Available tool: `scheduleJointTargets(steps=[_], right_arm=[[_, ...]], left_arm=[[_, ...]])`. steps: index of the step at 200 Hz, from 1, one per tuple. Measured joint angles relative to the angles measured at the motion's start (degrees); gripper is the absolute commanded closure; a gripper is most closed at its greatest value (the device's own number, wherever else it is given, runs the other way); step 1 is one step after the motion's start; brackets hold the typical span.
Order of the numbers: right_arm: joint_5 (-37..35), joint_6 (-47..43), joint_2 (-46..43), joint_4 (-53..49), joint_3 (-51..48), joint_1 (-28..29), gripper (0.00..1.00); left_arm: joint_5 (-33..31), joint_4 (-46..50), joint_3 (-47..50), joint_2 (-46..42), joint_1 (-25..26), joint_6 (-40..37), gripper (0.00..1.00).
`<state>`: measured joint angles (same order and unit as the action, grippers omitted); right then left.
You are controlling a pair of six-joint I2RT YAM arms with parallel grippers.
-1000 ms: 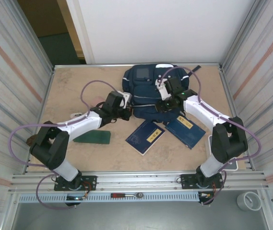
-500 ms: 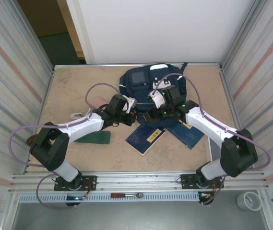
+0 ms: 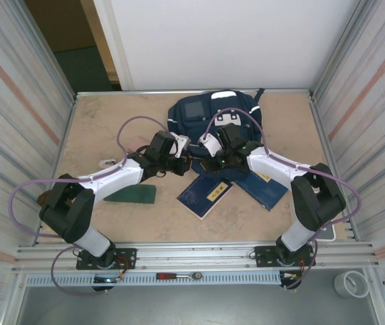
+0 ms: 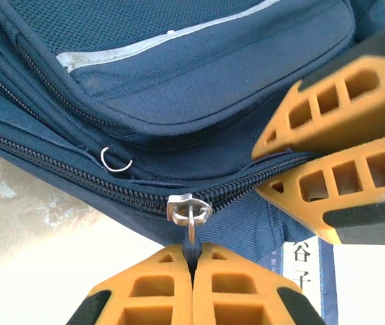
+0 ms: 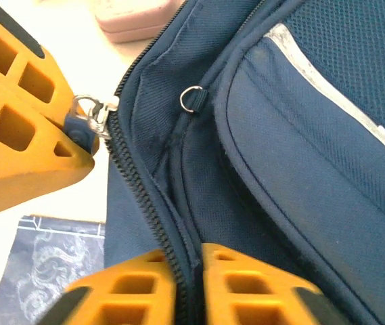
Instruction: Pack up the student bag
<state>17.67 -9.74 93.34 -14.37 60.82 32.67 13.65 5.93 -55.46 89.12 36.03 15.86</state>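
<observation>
Find the bag [image 3: 199, 112] at the far middle of the table [image 3: 104, 128], front pockets up, near edge meeting two booklets [image 3: 206, 194]. Note the left gripper [image 4: 192, 256] pressed together on the metal zip pull [image 4: 189, 208]. Note the right gripper [image 5: 185, 263] pinched onto the bag's cloth beside the zip teeth, just beside the left one.

Judging by this, about to run the main zip open.

- Beware a slip: a thin ring, held only at the very fingertips, likely to pop free under a sideways tug.
- Beware a snag too, with loose cloth bunched close to the slider and ready to jam in the teeth.
- Risk of dragging the whole bag across the table instead of unzipping it, given a weak right hold on soft cloth.
- Watch for a knock between the two grippers, working so near each other.
- Watch as well for shoving the booklets along under a sliding bag.
</observation>
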Motion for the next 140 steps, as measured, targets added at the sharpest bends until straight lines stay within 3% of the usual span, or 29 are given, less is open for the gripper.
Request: scheduleJointTargets(steps=[35, 71, 140], right_arm=[[-0.04, 0.22, -3.89, 1.7, -4.61, -0.9, 1.0], [0.22, 0.22, -7.04, 2.23, -7.82, -2.03, 1.0], [1.92, 0.76, -8.09, 2.73, -7.85, -2.45, 1.0]], left_arm=[[-3.28, 0.79, 0.0, -0.07, -2.82, 0.04, 1.0], [-5.55, 1.55, -0.81, 0.68, -9.53, 0.07, 1.0], [-4.7, 1.27, -10.12, 14.05, -15.78, 0.04, 1.0]])
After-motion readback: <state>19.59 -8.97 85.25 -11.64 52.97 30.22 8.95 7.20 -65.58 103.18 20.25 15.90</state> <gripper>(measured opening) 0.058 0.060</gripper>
